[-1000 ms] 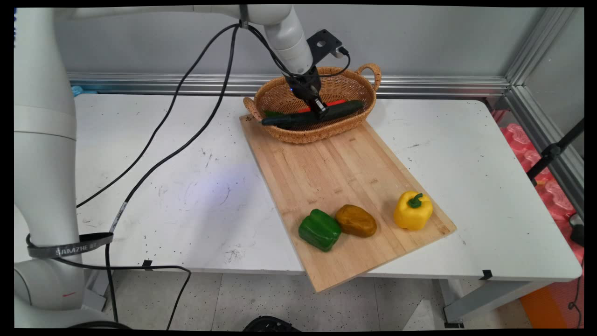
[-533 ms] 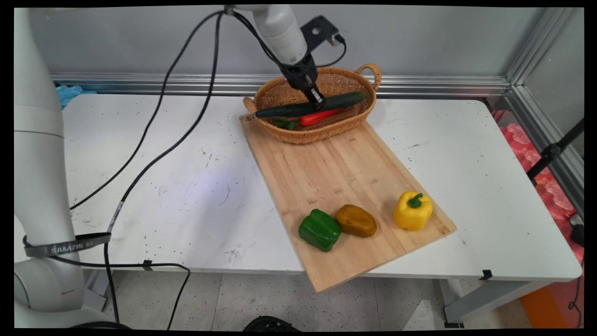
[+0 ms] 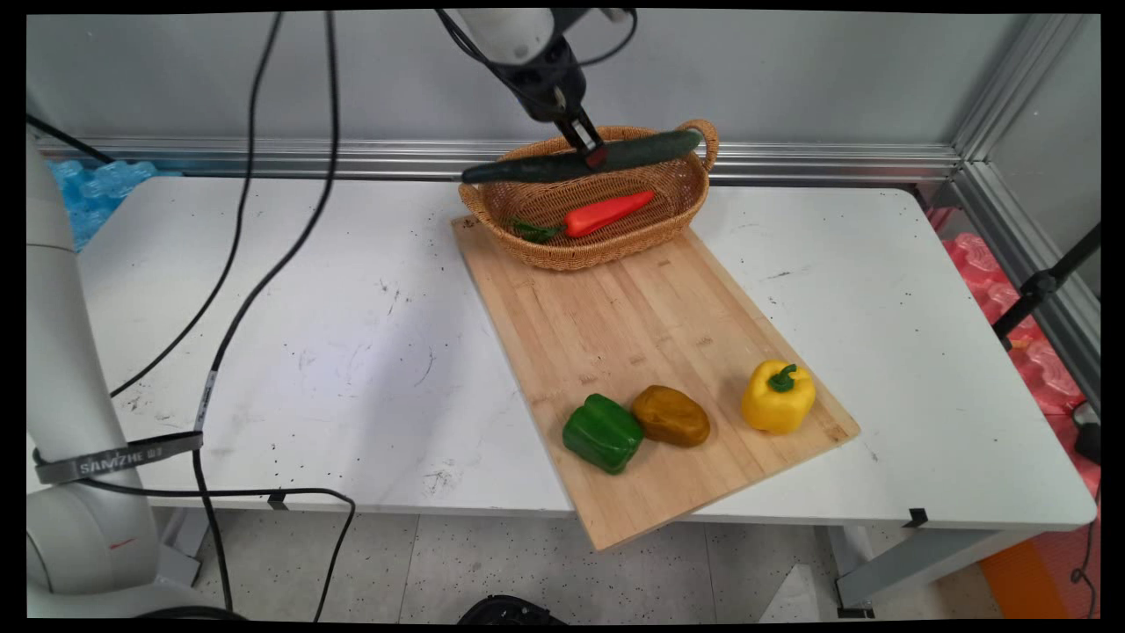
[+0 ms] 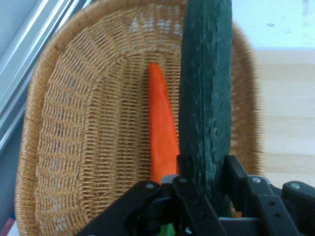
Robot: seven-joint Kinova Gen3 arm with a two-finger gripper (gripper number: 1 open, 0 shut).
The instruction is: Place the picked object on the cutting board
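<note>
The cucumber (image 3: 580,158) is held clear of the wicker basket (image 3: 677,220), pinched near its middle by the black gripper (image 3: 591,151), whose two fingers are pressed against its opposite sides; in the hand view the dark green body (image 4: 206,98) is seen rising straight up from between the fingers (image 4: 184,169). Its long axis is laid roughly level and crosswise to the gripper, running from the table's left toward the right, with the right end raised slightly and seen over the basket's far handle, and the left end reaching past the basket's left rim. No contact between the cucumber and the basket can be made out; it hangs above the rim. Directly below it, inside the basket, a red pepper (image 3: 608,211) lies almost parallel to it, its green stem pointing left. The basket is set on the far end of a wooden cutting board (image 3: 633,325), at whose near end a green bell pepper (image 3: 603,432), a brown potato (image 3: 671,415) touching it, and a yellow bell pepper (image 3: 777,396) standing apart are found, well away from the gripper.
</note>
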